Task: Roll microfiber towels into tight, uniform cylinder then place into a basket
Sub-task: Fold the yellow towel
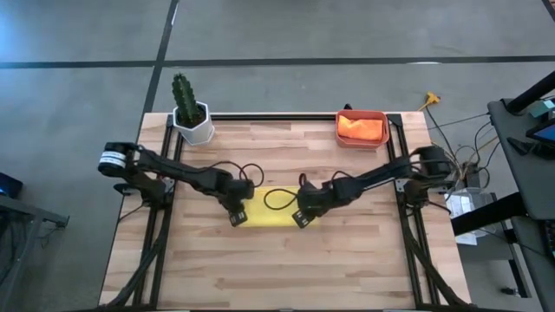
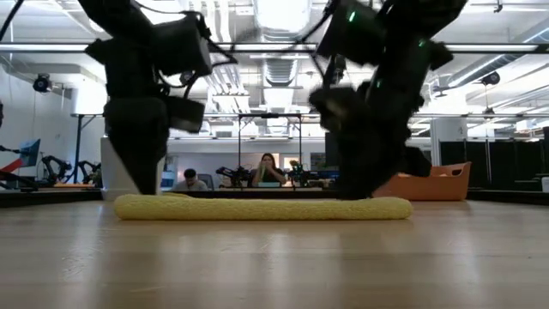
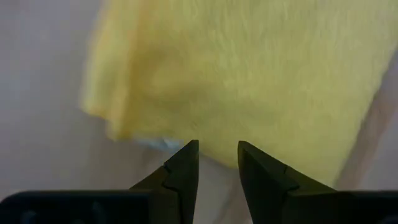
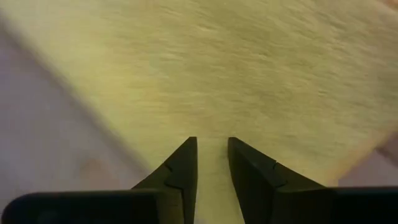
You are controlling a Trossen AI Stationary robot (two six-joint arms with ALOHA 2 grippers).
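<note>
The yellow towel (image 1: 270, 218) lies mid-table as a narrow strip, long side running left to right. In the low view (image 2: 257, 208) it is a low, thick band flat on the wood. My left gripper (image 1: 238, 217) points down at its left end and my right gripper (image 1: 302, 218) at its right end. Both have their fingers drawn nearly together on the cloth. The orange towel (image 1: 360, 127) lies bunched inside the salmon-red basket (image 1: 340, 140) at the far right. My left gripper comes from above with its fingertips (image 3: 189, 152) at the towel's edge near the left end (image 3: 211, 134). Only a narrow gap shows between the fingers, with cloth at the tips. The towel stays flat on the table. My right gripper comes from above with its fingertips (image 4: 186, 149) on the towel's right end (image 4: 211, 124). Yellow cloth shows in the narrow gap between the fingers. One layer or several, I cannot tell. The towel lies on the table.
A white faceted pot with a green cactus (image 1: 192, 121) stands at the far left corner. Black cable loops hang from my arms above the table. Bare wood stretches toward the near edge. People sit in the room beyond the table (image 2: 268, 170).
</note>
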